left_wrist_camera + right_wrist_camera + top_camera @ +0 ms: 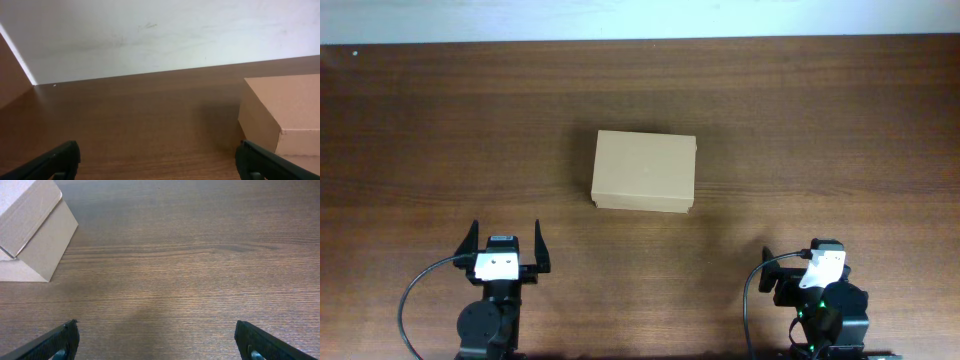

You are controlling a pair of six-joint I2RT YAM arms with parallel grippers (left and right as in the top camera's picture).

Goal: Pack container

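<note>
The container (644,171), a plain tan cardboard box with its flap lid shut, lies flat at the middle of the wooden table. It shows at the right edge of the left wrist view (285,112) and at the top left of the right wrist view (32,230). My left gripper (506,244) is open and empty near the front edge, to the box's front left (157,162). My right gripper (800,262) is open and empty at the front right, apart from the box (157,342).
The brown wooden table (800,120) runs back to a white wall (150,35). Black cables loop beside both arm bases at the front edge.
</note>
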